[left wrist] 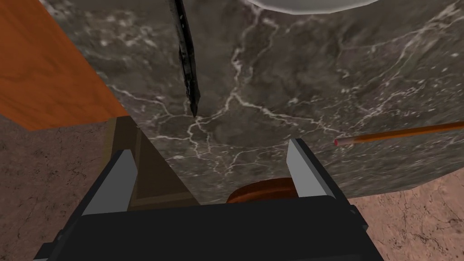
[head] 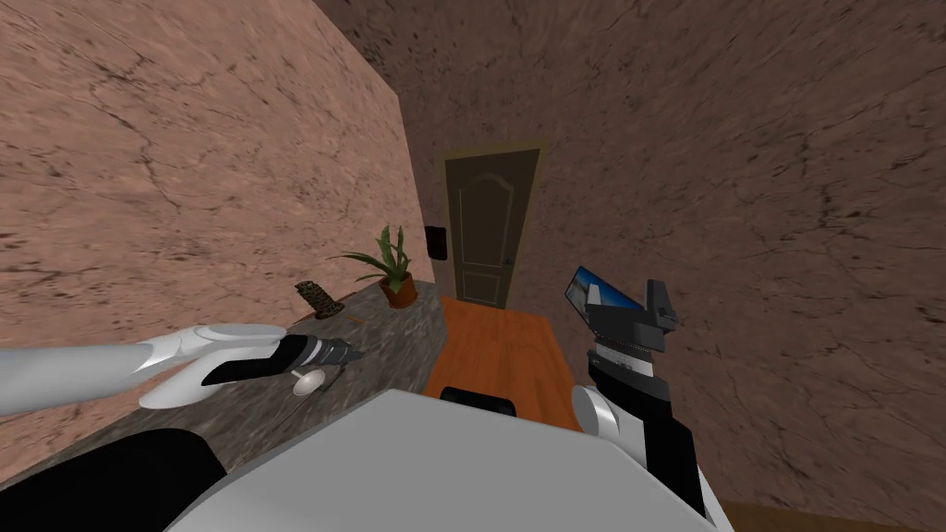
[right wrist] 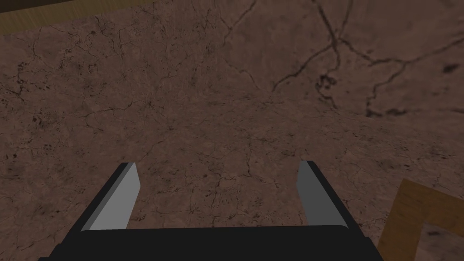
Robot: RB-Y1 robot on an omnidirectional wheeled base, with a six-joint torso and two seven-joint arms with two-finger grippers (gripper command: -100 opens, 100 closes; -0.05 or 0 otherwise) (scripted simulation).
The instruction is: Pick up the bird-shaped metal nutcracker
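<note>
The robot's left arm reaches over a dark marble counter [head: 406, 332] that runs along the left wall. A potted plant [head: 395, 272] stands near the counter's far end. Left of the plant and much closer to the robot, a small white object [head: 308, 381] lies on the stone beside the forearm. Also left of the plant, close against the wall, stands a dark mottled object [head: 320, 300].

The left gripper [left wrist: 209, 148] hovers over the counter on the robot's side of the plant. Its 2 fingers [left wrist: 304, 167] are spread wide with nothing between them. In the left wrist view the nutcracker [left wrist: 188, 68] shows as a slim, dark, jagged-edged strip on the marble. It lies farther from the plant than the fingertips do and is clear of them. Its bird shape cannot be made out. A thin orange pencil [left wrist: 398, 132] with a red tip lies nearer the plant than the nutcracker does, off toward the wall.

Right of the plant a dark box [head: 436, 242] hangs on the end wall. Beyond it is a shut brown door [head: 488, 231] with orange floor [head: 499, 351] in front of it. Far right of the plant, the right gripper [right wrist: 217, 164] is held up in the air, its jaws also wide and empty.
</note>
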